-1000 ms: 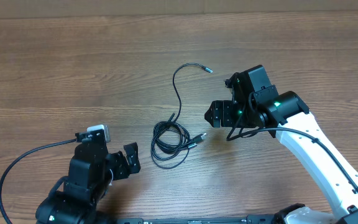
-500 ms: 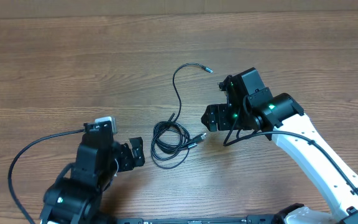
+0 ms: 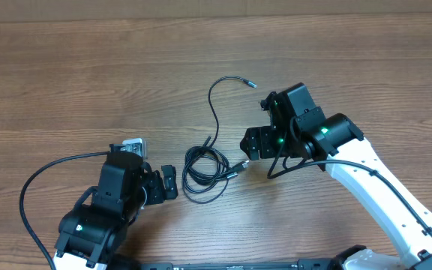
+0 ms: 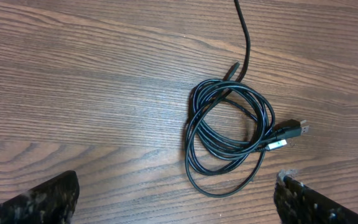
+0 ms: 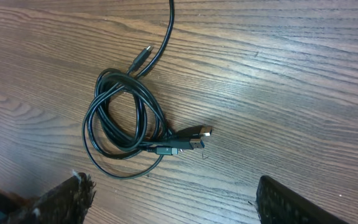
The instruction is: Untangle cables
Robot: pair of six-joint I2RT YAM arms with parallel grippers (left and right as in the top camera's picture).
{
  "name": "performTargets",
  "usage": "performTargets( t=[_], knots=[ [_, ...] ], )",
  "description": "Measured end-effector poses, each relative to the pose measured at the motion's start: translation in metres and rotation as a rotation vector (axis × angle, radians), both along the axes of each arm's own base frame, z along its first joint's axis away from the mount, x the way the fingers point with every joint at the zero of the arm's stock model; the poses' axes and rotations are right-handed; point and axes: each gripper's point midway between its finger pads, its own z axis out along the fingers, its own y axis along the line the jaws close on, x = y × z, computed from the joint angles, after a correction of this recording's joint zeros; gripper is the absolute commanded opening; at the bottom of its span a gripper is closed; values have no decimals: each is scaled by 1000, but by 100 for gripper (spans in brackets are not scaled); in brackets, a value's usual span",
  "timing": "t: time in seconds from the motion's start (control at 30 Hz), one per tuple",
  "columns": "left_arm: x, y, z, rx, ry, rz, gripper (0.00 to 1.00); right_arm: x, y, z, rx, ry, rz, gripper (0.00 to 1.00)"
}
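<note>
The cables [image 3: 220, 159] are thin black cords looped into one loose coil on the wooden table, with three plug ends [image 3: 240, 166] sticking out to its right. One strand [image 3: 213, 112] runs up and away to a small plug [image 3: 252, 84]. My left gripper [image 3: 169, 182] is open just left of the coil and touches nothing. My right gripper [image 3: 255, 141] is open just right of the plugs and holds nothing. The left wrist view shows the coil [image 4: 191, 134] ahead of the wide jaws of the left gripper [image 4: 174, 193]. In the right wrist view, the plug ends [image 5: 191, 134] lie ahead of the right gripper [image 5: 174, 190].
A thick black wire [image 3: 47, 174] loops from the left arm over the table at the lower left. The right arm's white links [image 3: 381, 195] cross the lower right. The wooden table [image 3: 88, 82] stretches all around.
The left gripper has moved right, up to the coil's left edge. The right gripper has shifted slightly left toward the plugs. The cables have not moved.
</note>
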Motion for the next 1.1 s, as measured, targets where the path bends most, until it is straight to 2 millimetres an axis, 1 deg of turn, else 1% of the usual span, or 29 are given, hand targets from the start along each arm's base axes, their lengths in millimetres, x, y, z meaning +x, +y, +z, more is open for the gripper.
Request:
performTargets(
  t=[0.3,0.47,0.57,0.7,0.8,0.9,1.0,1.1],
  knots=[
    [1,-2,-3,-2,17,-7,100,0,0,0,0,0,0,83],
    [10,-14,-10,-22,40,-55,100,-2,-1,-1,-6,11,0,84],
    [20,-24,-23,-25,76,-100,100,-8,-4,-4,-20,37,-1,83],
    [26,-30,-39,-13,127,-133,100,-9,-5,-4,-23,40,-1,83],
    [27,-32,-58,16,193,-159,100,-9,-5,-5,-23,40,-1,83],
    [34,-35,-80,53,240,-207,100,-9,-5,-5,-23,41,-1,83],
    [39,-37,-98,83,269,-258,98,-9,-5,-4,-23,40,-1,83],
    [44,-46,-113,85,286,-331,95,-9,-5,-4,-23,39,0,83]
  ],
)
